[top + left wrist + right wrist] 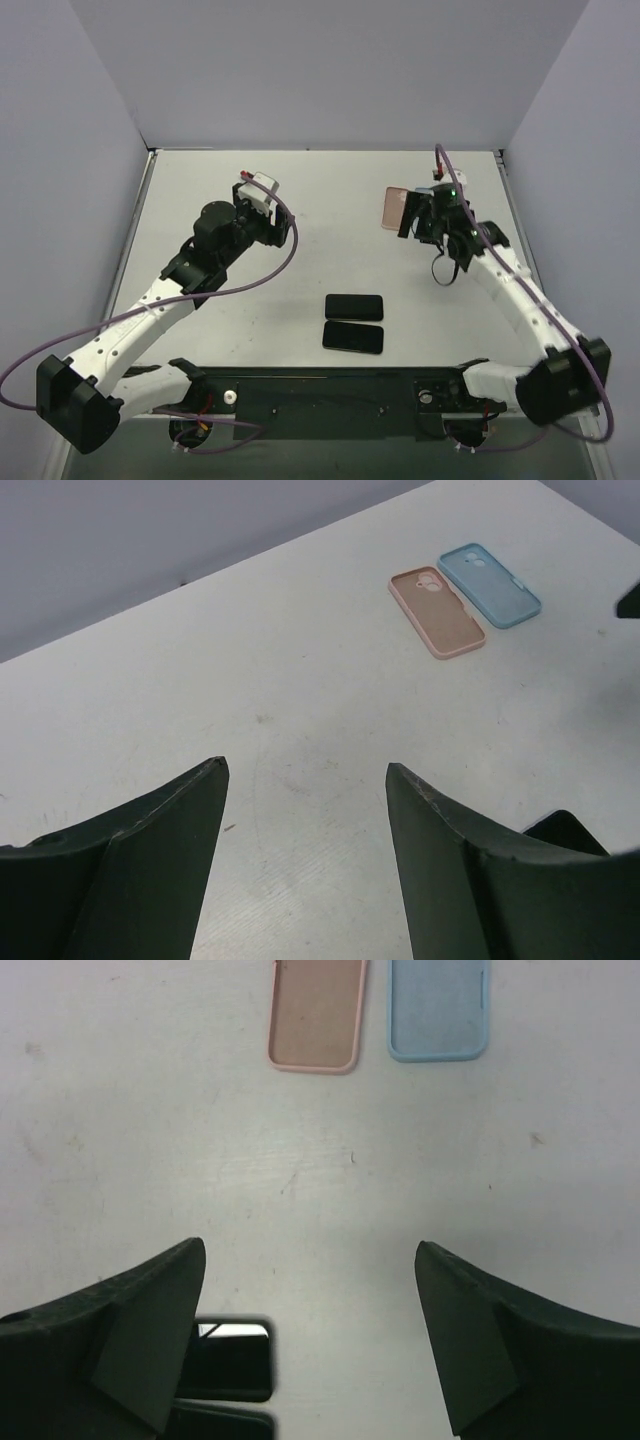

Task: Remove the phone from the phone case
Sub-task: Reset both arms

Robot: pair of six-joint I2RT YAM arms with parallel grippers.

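Two black phones (354, 306) (353, 338) lie side by side, bare, on the table's near centre. Parts of both phones show in the right wrist view. An empty pink case (392, 209) lies at the right rear. It also shows in the left wrist view (437, 613) and the right wrist view (316, 1015). An empty light blue case (489, 584) (438, 1010) lies beside it, mostly hidden under the right arm in the top view. My left gripper (270, 215) (305, 770) is open and empty above bare table. My right gripper (412, 215) (310, 1250) is open and empty above the table, between the cases and the phones.
The white table (330, 260) is walled by grey panels at the left, back and right. A purple cable (285, 255) loops off the left arm. The arms' black base bar (330, 395) runs along the near edge.
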